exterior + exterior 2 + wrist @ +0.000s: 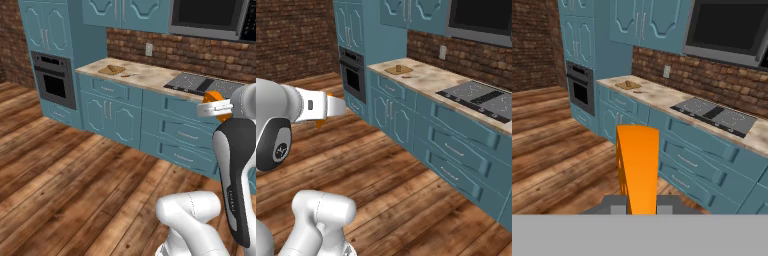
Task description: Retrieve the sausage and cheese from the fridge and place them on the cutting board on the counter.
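My gripper (639, 202) is shut on the cheese (638, 165), a bright orange wedge that sticks up between the fingers. The cheese (215, 96) hangs in the air in front of the stove end of the counter (150, 77), well above the floor. Only orange edges of the cheese (319, 123) peek out around the white hand in the right base view. The cutting board (112, 69) lies at the counter's far left end with a small tan piece on it. A slim reddish sausage (127, 75) lies just right of the board; whether it touches the board is too small to tell. The fridge is out of view.
A black cooktop (200, 84) is set into the counter to the right of the board. A wall oven (54, 80) stands left of the counter in a tall teal cabinet. A microwave (210, 17) hangs above the cooktop. Open wooden floor (75, 165) lies between me and the cabinets.
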